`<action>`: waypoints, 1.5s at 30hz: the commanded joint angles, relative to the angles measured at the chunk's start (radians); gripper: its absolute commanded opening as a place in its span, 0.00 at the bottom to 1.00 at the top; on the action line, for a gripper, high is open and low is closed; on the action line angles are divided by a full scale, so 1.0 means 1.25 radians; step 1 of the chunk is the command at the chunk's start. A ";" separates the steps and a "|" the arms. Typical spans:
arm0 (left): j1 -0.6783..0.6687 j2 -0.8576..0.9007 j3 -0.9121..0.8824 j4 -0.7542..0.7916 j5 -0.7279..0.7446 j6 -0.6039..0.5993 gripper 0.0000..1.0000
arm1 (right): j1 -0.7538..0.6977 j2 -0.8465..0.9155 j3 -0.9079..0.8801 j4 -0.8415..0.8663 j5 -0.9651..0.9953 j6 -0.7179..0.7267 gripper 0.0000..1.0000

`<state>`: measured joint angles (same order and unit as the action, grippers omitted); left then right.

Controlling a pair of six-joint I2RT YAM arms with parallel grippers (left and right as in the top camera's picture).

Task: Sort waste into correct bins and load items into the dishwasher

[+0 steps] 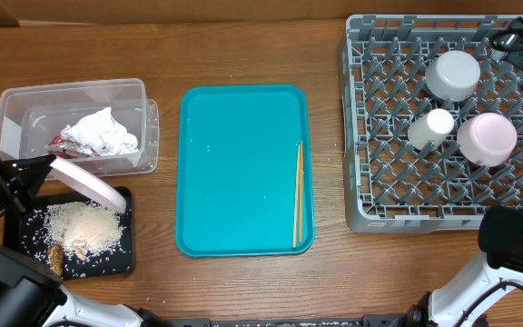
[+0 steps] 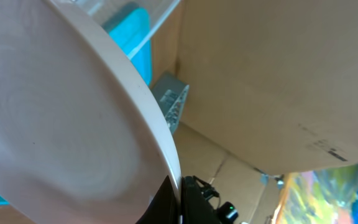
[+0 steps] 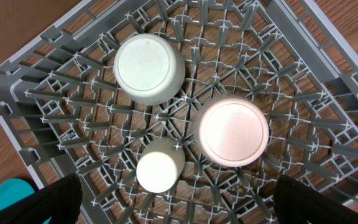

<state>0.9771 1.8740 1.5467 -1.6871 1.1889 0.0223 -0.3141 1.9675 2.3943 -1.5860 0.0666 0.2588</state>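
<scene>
Plate (image 1: pixel 89 184) tilts above the black tray (image 1: pixel 127 256), rim pinched between left gripper (image 1: pixel 47 167) jaws.

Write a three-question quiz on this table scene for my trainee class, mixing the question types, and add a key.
1. True or false: the chopsticks lie on the teal tray.
2. Multiple choice: how many dishes sit in the grey rack? A) two B) three C) four
3. Fill in: the left hand holds the plate tilted over the ____ tray, where the rice is piled.
Key: 1 true; 2 B (grey bowl, pink bowl, white cup); 3 black, the black tray.
</scene>
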 commanded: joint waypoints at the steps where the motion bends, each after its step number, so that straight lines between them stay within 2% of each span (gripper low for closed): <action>1: 0.002 -0.031 -0.006 -0.003 -0.083 -0.010 0.04 | -0.001 0.000 0.001 0.005 -0.001 0.003 1.00; 10: -0.023 -0.119 -0.005 -0.003 -0.121 -0.018 0.04 | -0.001 0.000 0.001 0.005 -0.001 0.003 1.00; 19: -0.107 -0.256 0.007 0.045 -0.176 -0.150 0.04 | -0.001 0.000 0.001 0.005 -0.001 0.003 1.00; 25: -0.274 -0.336 0.008 0.155 -0.235 -0.308 0.04 | -0.001 0.000 0.001 0.005 -0.001 0.003 1.00; 31: -0.553 -0.371 0.014 0.336 -0.322 -0.476 0.04 | -0.001 0.000 0.001 0.005 -0.001 0.003 1.00; 35: -0.761 -0.369 0.018 0.459 -0.456 -0.573 0.04 | -0.001 0.000 0.001 0.005 -0.001 0.003 1.00; 36: -0.854 -0.364 0.018 0.504 -0.569 -0.612 0.05 | -0.001 0.000 0.001 0.005 -0.001 0.003 1.00; 37: -0.894 -0.363 0.018 0.521 -0.627 -0.624 0.05 | -0.001 0.000 0.001 0.005 -0.001 0.003 1.00; 41: -1.055 -0.342 0.018 0.580 -0.865 -0.631 0.06 | -0.001 0.000 0.001 0.004 -0.001 0.003 1.00; 45: -1.165 -0.298 0.018 0.597 -1.063 -0.631 0.07 | -0.001 0.000 0.001 0.004 -0.001 0.003 1.00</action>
<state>-0.3996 1.4559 1.5475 -0.9489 0.2043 -0.7349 -0.3145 1.9675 2.3943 -1.5860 0.0666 0.2584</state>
